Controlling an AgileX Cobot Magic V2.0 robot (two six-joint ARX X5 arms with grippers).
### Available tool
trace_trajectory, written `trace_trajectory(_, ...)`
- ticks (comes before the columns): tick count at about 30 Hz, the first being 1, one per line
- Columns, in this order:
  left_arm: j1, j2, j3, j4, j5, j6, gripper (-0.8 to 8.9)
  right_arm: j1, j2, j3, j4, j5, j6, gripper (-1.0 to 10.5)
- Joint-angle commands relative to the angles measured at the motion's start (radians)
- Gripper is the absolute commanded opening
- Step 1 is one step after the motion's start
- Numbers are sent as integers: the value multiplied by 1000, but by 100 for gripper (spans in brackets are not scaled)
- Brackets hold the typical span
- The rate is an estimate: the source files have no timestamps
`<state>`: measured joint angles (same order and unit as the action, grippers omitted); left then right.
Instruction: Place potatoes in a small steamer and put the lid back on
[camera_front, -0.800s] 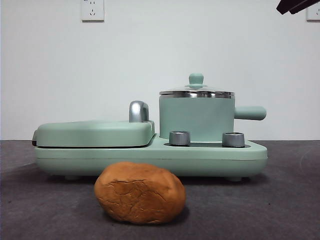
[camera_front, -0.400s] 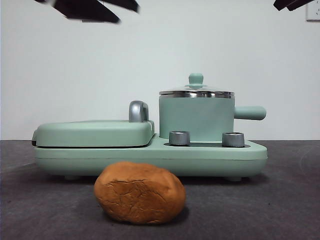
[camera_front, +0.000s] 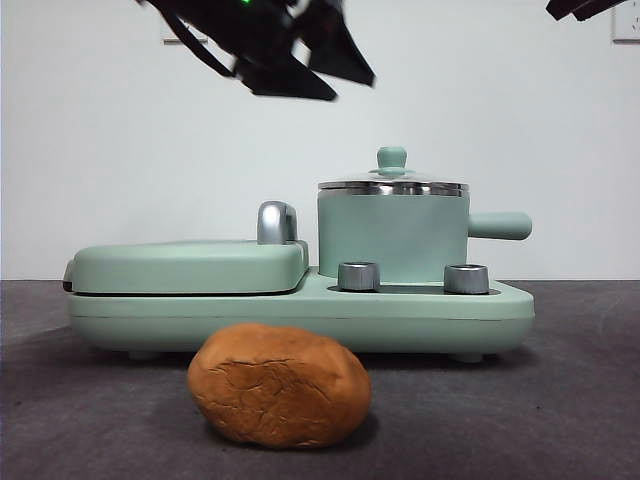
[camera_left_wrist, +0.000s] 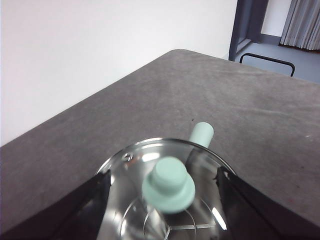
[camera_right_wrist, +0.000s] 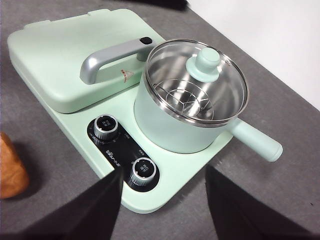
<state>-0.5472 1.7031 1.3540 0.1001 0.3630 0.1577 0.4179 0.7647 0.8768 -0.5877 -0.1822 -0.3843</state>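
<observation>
So lid (camera_left_wrist: 167, 186) removal step rn: left gripper (camera_left_wrist: 165, 192) above it, jaws apart above and left of the knob; next = drop & pinch.

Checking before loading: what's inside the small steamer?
Through the glass lid, the small steamer holds only a steel rack. Under the rack is hidden. The potato lies outside.

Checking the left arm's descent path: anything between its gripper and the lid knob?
Nothing. In the left wrist view the left gripper has open jaws either side of the lid, its knob unobstructed.
</observation>
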Motion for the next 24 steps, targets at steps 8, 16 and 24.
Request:
trace_trajectory(8, -39, 199, 112, 136, -2, 36, 338, 5, 5, 22, 19, 0, 18, 260)
trace_trajectory(16, -42, 253, 112, 177, -2, 36, 338, 5, 5, 22, 19, 0, 18, 260)
trace_trajectory(24, -42, 256, 112, 177, -2, 32, 338, 5, 5, 22, 21, 0, 18, 260)
